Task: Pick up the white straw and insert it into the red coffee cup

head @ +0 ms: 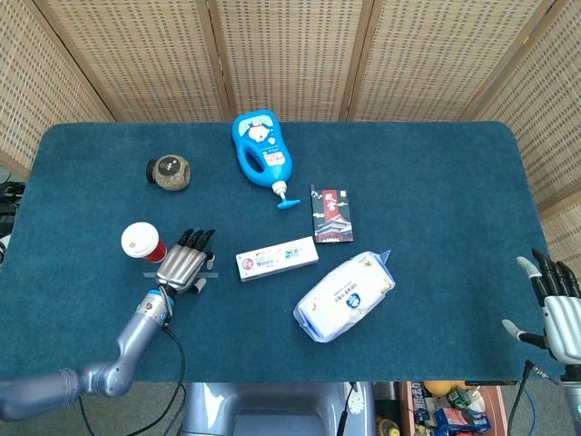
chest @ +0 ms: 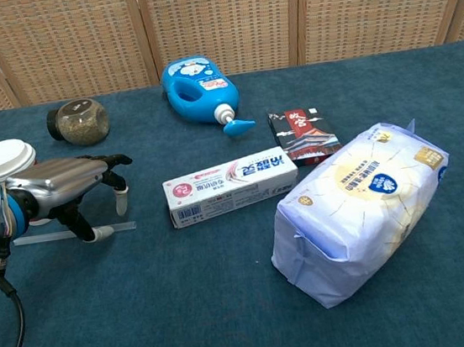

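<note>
Left hand (chest: 67, 178) is palm-down over the white straw (chest: 33, 239), fingers together, thumb tip down at the straw; can't tell if it has hold of it. Straw lies flat on the counter (head: 436, 182) near the left edge, just in front of the upright red coffee cup (head: 141, 242). Right hand (head: 558, 304) is open, holding nothing, at the front right corner.

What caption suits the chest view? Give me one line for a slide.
Left hand poised over the white straw lying on the table, beside the red coffee cup.
</note>
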Robot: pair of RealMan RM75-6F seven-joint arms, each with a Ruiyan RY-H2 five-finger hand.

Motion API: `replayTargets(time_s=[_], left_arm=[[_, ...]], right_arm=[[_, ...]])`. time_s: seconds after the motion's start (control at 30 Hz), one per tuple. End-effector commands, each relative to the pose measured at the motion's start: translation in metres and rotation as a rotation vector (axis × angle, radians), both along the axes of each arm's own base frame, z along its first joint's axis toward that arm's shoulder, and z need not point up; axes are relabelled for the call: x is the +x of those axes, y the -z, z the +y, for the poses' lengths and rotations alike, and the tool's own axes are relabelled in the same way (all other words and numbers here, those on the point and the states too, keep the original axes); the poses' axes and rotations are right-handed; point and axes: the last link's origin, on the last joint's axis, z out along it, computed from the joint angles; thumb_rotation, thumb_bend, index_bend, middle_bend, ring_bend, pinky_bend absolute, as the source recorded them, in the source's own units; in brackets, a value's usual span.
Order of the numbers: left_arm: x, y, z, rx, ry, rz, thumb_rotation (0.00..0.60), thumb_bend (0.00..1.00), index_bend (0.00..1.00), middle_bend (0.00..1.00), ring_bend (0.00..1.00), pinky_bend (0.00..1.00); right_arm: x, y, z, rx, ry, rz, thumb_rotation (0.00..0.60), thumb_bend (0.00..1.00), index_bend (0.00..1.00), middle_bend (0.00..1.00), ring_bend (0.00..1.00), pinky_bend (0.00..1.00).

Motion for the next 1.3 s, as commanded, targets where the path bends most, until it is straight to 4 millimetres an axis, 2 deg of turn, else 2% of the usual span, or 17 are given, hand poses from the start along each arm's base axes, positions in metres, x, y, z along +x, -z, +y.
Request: replayTargets(time_s=[0.03, 0.63, 0.77, 1.1, 1.3], left_arm=[[0.002, 0.001, 0.000, -0.002, -0.001, 0.001, 0.600, 0.35, 0.47, 0.00, 0.00, 0.00], [0.005, 0.013, 0.000, 0.018, -0.035, 0.012, 0.600, 0.38, 0.48, 0.00, 0.00, 0.00], [0.005, 0.014, 0.001, 0.013, -0.040, 0.007, 0.600, 0.42, 0.48, 0.00, 0.00, 0.00], [0.003, 0.019, 0.001, 0.011, -0.048, 0.011, 0.600, 0.42, 0.50, 0.00, 0.00, 0.00], [0.003, 0.019, 0.001, 0.013, -0.047, 0.010, 0.600, 0.47, 0.54, 0.00, 0.00, 0.00]], right_arm=[[0.000, 0.000, 0.000, 0.001, 0.000, 0.000, 0.600, 0.00, 0.00, 0.00, 0.00, 0.00], [-0.001, 0.000, 0.000, 0.007, 0.004, -0.003, 0.600, 0.00, 0.00, 0.00, 0.00, 0.00], [-0.001, 0.000, 0.000, 0.008, 0.005, -0.003, 0.600, 0.00, 0.00, 0.00, 0.00, 0.00], [-0.001, 0.000, 0.000, 0.010, 0.007, -0.002, 0.600, 0.00, 0.00, 0.00, 0.00, 0.00], [-0.002, 0.000, -0.001, 0.010, 0.008, -0.003, 0.600, 0.00, 0.00, 0.00, 0.00, 0.00]])
